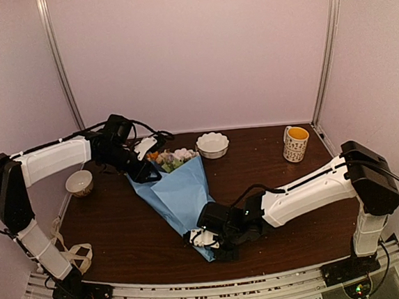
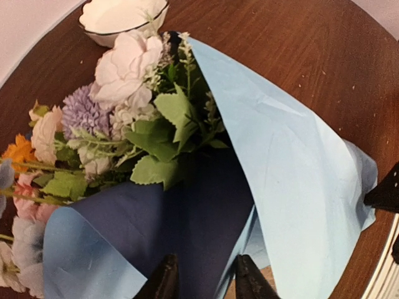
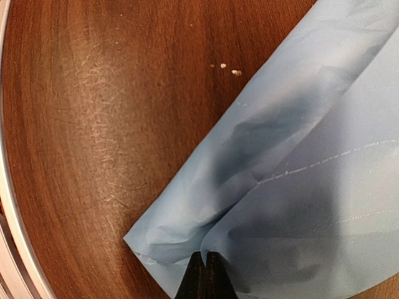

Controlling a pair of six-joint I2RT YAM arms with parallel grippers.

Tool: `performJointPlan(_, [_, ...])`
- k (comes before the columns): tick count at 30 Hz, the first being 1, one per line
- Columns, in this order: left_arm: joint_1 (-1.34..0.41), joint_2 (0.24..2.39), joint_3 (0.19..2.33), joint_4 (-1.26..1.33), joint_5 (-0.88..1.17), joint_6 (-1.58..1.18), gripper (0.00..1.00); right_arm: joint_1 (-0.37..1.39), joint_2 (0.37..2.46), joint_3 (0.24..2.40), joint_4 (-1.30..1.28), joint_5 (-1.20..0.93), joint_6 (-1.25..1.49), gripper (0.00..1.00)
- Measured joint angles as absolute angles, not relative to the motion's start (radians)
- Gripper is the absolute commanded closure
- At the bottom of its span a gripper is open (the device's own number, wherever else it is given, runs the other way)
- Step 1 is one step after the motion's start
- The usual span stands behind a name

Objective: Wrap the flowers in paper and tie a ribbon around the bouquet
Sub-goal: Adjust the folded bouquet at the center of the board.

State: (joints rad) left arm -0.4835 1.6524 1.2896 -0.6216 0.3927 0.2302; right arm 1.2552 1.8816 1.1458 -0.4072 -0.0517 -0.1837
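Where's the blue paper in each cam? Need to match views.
Top external: paper, a cone mid-table, running from the flowers down to the right pincer.
Left wrist: paper fills right side and bottom, around the flowers.
Right wrist: paper fills the right half, its corner bottom centre.
Shared landmark: the dark wood table, in all three.

No legible text, label or number anywhere.
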Motion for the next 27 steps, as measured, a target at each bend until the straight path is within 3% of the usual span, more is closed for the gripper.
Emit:
performJointPlan(4, [-0.484, 1.653, 1.290, -0.624, 0.374, 0.231, 1.00, 1.256, 1.881, 1.146, -0.407, -0.051, -0.184, 1.00])
performJointPlan(13, [-0.484, 1.679, 1.319, -0.569, 0.380, 0.213, 1.00, 1.257, 1.881, 1.146, -0.407, -0.047, -0.185, 1.00])
performJointPlan(27, [-0.487, 2.172, 1.893, -0.605, 0.395, 0.196, 1.00, 1.299, 1.881, 1.175, -0.485, 0.065, -0.250, 1.00])
